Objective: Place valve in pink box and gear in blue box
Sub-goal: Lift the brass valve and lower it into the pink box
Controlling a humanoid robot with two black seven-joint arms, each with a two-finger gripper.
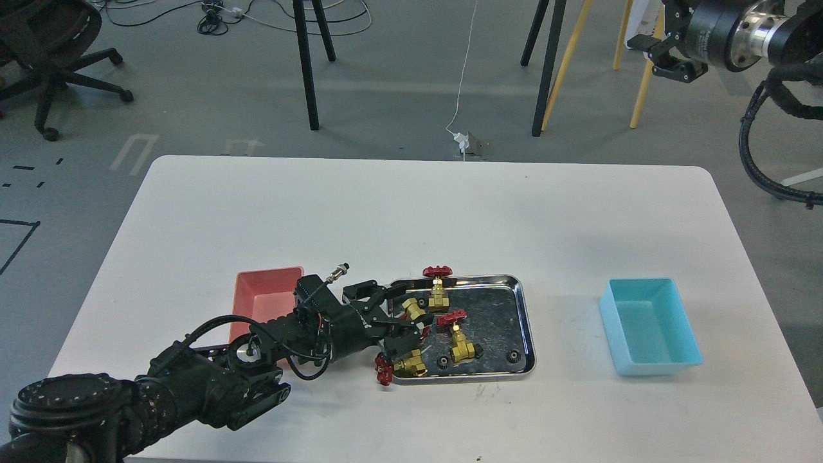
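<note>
My left gripper point(404, 319) is over the left end of the steel tray point(526, 321), shut on a brass valve point(413, 310) whose red handwheel is partly hidden by the fingers. The pink box point(267, 297) stands just left of the gripper, partly behind my wrist. Three more valves are at the tray: one upright at the back point(438, 290), one in the middle point(460, 344), and one lying over the front-left rim point(404, 367). Black gears point(512, 355) lie on the tray floor. The blue box point(649, 325) stands empty at the right. My right gripper point(665, 56) hangs open, high at the top right, off the table.
My left forearm and its cables point(212, 379) cover the table's front left. Chair and stand legs point(308, 71) stand on the floor beyond the table's far edge.
</note>
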